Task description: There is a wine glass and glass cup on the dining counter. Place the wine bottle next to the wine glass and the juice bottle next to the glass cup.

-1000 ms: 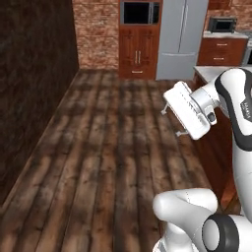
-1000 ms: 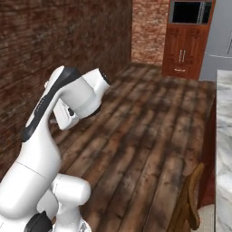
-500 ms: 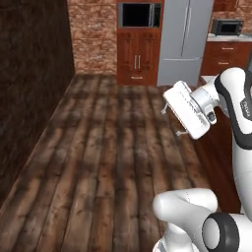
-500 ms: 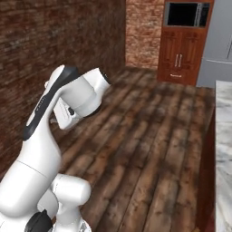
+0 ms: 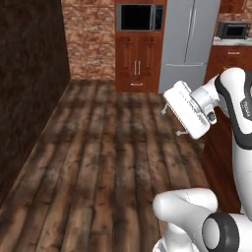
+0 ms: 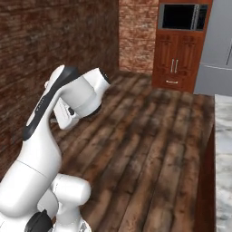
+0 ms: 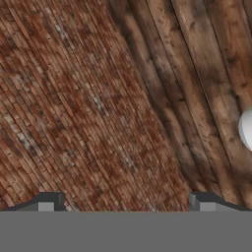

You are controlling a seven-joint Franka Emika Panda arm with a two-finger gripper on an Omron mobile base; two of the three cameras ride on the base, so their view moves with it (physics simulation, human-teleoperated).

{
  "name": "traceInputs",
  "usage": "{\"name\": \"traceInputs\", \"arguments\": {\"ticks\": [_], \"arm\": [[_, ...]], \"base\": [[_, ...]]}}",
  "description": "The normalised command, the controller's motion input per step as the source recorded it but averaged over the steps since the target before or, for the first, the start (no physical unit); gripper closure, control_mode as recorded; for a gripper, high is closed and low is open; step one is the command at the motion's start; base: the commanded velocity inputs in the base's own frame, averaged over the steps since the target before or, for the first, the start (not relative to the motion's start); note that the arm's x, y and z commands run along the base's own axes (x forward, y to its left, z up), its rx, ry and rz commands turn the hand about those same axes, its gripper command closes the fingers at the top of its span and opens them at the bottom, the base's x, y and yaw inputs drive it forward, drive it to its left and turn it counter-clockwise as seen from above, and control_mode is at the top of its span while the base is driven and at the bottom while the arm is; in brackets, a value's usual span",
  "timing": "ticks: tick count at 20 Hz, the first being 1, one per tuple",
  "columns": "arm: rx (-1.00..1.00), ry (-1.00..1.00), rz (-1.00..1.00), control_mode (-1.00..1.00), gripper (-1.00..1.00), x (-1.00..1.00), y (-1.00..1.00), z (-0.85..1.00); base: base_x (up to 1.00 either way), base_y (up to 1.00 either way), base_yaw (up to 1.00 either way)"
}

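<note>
My gripper [image 5: 172,121] hangs in the air over the wooden floor, held out from the white arm at the right of the left base view. In the hand view the gripper [image 7: 125,202] is open, its two dark fingertips [image 7: 49,199] wide apart with nothing between them, facing a brick wall and floor planks. The wine bottle, juice bottle, wine glass and glass cup are out of view. A marble top [image 6: 223,154] runs along the right edge of the right base view; I cannot tell whether it is the dining counter.
Ahead stand a wooden cabinet with a built-in microwave [image 5: 140,17] and a steel fridge [image 5: 189,39]. A dark brick wall [image 6: 41,54] runs along the left. Bare wooden floor [image 5: 108,157] stretches between them.
The whole scene has shifted in both base views, with the far cabinets and fridge larger: the base has driven forward. The arm keeps its pose and the gripper stays open.
</note>
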Motion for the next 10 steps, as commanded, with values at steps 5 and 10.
{"name": "traceInputs", "arguments": {"ticks": [5,10], "arm": [[0.00,0.00,0.00,1.00,-1.00,0.00,0.00,0.00],[0.00,0.00,0.00,1.00,-1.00,0.00,0.00,0.00]], "base": [[1.00,0.00,-0.06],[0.99,0.00,-0.13]]}}
